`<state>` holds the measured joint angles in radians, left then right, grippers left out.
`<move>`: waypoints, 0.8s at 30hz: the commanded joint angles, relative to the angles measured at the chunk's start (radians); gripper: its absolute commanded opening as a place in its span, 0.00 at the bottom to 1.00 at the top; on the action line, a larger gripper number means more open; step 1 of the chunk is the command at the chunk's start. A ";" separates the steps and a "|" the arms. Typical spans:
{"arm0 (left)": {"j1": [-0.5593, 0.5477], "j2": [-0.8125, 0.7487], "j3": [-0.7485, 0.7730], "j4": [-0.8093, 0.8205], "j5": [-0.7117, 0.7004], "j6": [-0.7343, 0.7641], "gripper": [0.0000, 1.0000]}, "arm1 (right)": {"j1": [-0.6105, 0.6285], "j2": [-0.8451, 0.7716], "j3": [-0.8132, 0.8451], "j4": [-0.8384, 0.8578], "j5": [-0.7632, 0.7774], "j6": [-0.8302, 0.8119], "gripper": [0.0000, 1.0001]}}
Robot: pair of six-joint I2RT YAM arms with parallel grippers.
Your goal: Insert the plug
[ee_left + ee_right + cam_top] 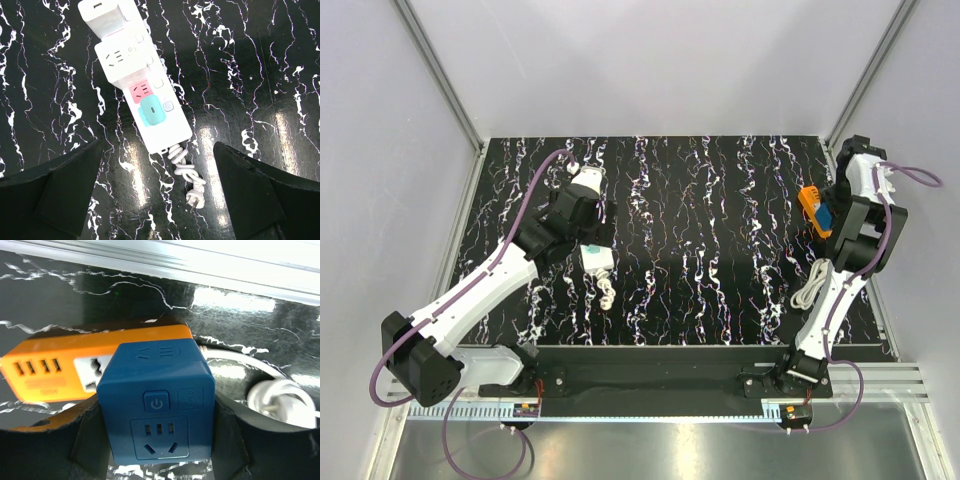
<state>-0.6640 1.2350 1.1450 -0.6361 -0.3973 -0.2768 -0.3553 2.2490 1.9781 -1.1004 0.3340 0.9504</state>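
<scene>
Black marbled tabletop [720,200], grey walls behind; I am listing near to far.

1. Left gripper [157,147]: I am seeing its jaws spread wide with nothing between them. It is hanging above the table, slanting well off straight down, with the arm stretching from lower left toward the frame's centre-left in the top view.
2. Plug [194,200]: white, lying flat on the table in the lower centre of the left wrist view, between the two fingers and slightly toward the right one. Its prongs are pointing at the bottom edge. I am taking the blue cube in the right gripper as the task's plug.
3. Coiled cord [181,167]: running up from the plug to the white power strip [145,75], whose long axis is slanting from upper left to lower centre. A teal adapter [150,110] is sitting near its cord end.
4. Right gripper [160,440]: at the far right of the top view, clamping the flanks of a blue cube socket [157,400], with an orange strip [60,367] just behind it.

The left arm is much nearer the white plug; the blue cube is well apart, across the table.
</scene>
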 commanded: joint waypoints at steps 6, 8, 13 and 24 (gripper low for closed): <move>-0.005 -0.012 0.033 0.024 -0.034 0.018 0.99 | -0.005 -0.028 -0.084 0.013 0.053 0.074 0.00; -0.005 -0.011 0.033 0.023 -0.035 0.019 0.99 | -0.004 -0.017 -0.096 0.017 0.037 0.082 0.00; -0.005 -0.008 0.032 0.023 -0.038 0.019 0.99 | -0.004 -0.011 -0.159 0.042 0.022 0.094 0.00; -0.005 -0.006 0.030 0.026 -0.054 0.024 0.99 | -0.004 -0.011 0.107 -0.022 -0.015 -0.009 0.84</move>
<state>-0.6640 1.2350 1.1450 -0.6361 -0.4168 -0.2653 -0.3550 2.2276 1.9427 -1.0584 0.3309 0.9733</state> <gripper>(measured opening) 0.987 0.771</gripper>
